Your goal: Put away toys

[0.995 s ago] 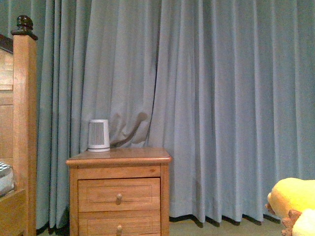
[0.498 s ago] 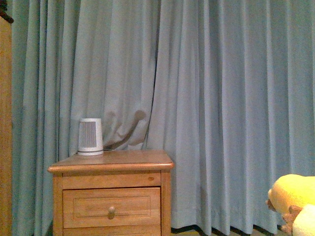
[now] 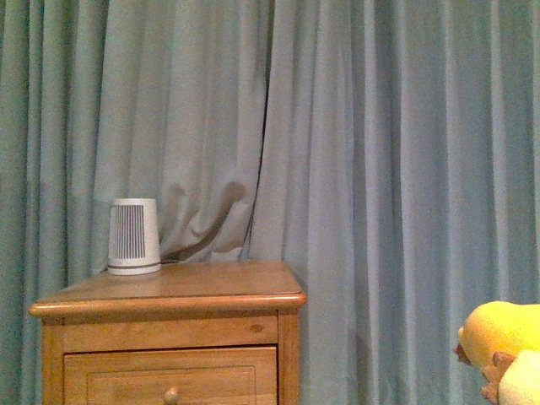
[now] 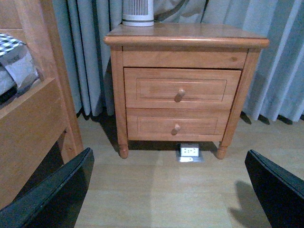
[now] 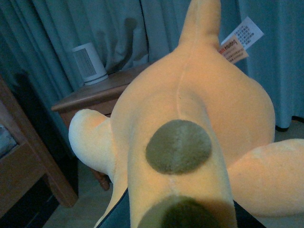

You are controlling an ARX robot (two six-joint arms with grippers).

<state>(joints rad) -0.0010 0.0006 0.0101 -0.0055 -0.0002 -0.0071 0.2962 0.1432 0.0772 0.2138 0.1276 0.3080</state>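
Nightstand (image 3: 169,291) left, plush toy (image 3: 499,331) right edge

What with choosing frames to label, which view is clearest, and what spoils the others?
Left wrist view: brightest, nightstand crisp, shadow beneath it. Front view: dim, grainy, greenish cast over the curtain. Right wrist view: dim, bluish, plush toy so close it fills the frame, slightly soft.

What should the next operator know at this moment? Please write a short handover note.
Left gripper: open and empty, facing the nightstand. Both drawers are shut.
Right gripper: shut on the toy, held off the floor, right of the nightstand in the front view.
Done: toy picked up.
Left: put it away. The pictures do not show where it should go.
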